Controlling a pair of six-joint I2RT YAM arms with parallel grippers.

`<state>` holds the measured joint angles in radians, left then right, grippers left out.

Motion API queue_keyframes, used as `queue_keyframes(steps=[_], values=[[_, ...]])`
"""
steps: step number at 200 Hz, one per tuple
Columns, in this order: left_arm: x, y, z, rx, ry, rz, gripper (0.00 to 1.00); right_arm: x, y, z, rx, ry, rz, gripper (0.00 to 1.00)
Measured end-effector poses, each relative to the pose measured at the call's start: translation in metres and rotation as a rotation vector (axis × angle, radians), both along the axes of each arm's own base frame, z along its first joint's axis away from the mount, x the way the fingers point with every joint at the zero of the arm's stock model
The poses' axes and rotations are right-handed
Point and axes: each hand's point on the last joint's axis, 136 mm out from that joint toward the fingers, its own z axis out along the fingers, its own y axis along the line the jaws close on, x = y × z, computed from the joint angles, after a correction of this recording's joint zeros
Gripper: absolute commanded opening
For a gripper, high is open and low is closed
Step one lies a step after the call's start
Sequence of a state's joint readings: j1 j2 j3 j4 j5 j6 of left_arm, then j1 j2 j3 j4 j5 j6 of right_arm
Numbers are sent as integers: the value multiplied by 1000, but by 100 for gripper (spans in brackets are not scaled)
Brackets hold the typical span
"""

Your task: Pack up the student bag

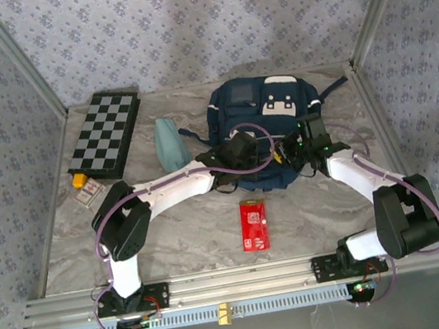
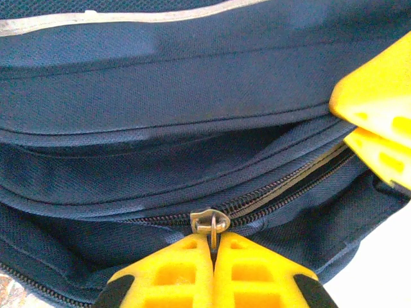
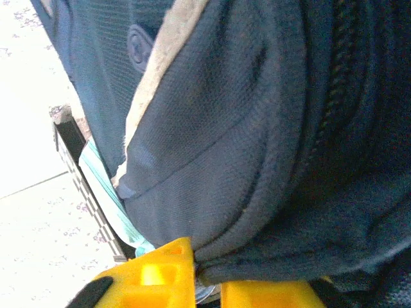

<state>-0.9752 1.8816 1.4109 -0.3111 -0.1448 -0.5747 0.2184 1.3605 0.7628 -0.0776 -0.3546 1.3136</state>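
Observation:
The navy student bag (image 1: 265, 107) lies at the back middle of the table, with both arms reaching to its near edge. My left gripper (image 1: 244, 150) is shut on the brass zipper pull (image 2: 210, 222); its yellow tips (image 2: 212, 240) pinch the pull's ring. To the right of the pull the zipper (image 2: 302, 183) stands partly open. My right gripper (image 1: 293, 153) is at the bag's near right side. There its jaws (image 3: 207, 273) are shut on a fold of the bag's blue fabric (image 3: 257, 266). The right gripper's yellow fingers (image 2: 379, 122) also show in the left wrist view.
A black-and-white chessboard (image 1: 104, 134) lies at the back left, with a small packet (image 1: 83, 186) by its near corner. A pale teal soft item (image 1: 170, 143) sits left of the bag. A red packet (image 1: 253, 224) lies on the marble table in front.

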Motion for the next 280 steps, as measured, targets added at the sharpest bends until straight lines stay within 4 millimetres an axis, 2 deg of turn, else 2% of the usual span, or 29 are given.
queue_keyframes(steps=[6, 28, 53, 93, 119, 128, 139, 165, 199, 244, 271, 280], values=[[0, 0, 0, 0, -2, -2, 0, 2, -1, 3, 0, -6, -2, 0], [1, 0, 1, 6, -11, -11, 0, 6, -9, 10, -2, -31, -4, 0], [2, 4, 0, 40, -41, -18, 0, 9, -29, 22, 15, -39, -1, 0], [14, 29, 0, 120, -122, -10, 0, 16, -63, 56, 46, -74, 31, 0], [30, 40, 6, 103, -150, -2, 0, 19, -73, 69, 65, -92, 55, 0], [35, 41, 8, 88, -149, 3, 0, 19, -72, 70, 66, -94, 65, 1], [39, 44, 7, 80, -148, 2, 0, 18, -68, 70, 61, -98, 79, 18], [40, 45, 5, 69, -140, -1, 0, 19, -54, 70, 33, -117, 111, 42], [41, 44, 5, 65, -141, -1, 0, 21, -32, 64, -1, -128, 121, 57], [43, 45, 6, 61, -143, 3, 0, 5, 3, 30, -37, -74, 118, 57], [43, 44, 6, 58, -145, 3, 0, -1, 19, 20, -63, -63, 108, 41], [43, 44, 6, 58, -146, 3, 0, 1, 23, 21, -62, -69, 101, 32]])
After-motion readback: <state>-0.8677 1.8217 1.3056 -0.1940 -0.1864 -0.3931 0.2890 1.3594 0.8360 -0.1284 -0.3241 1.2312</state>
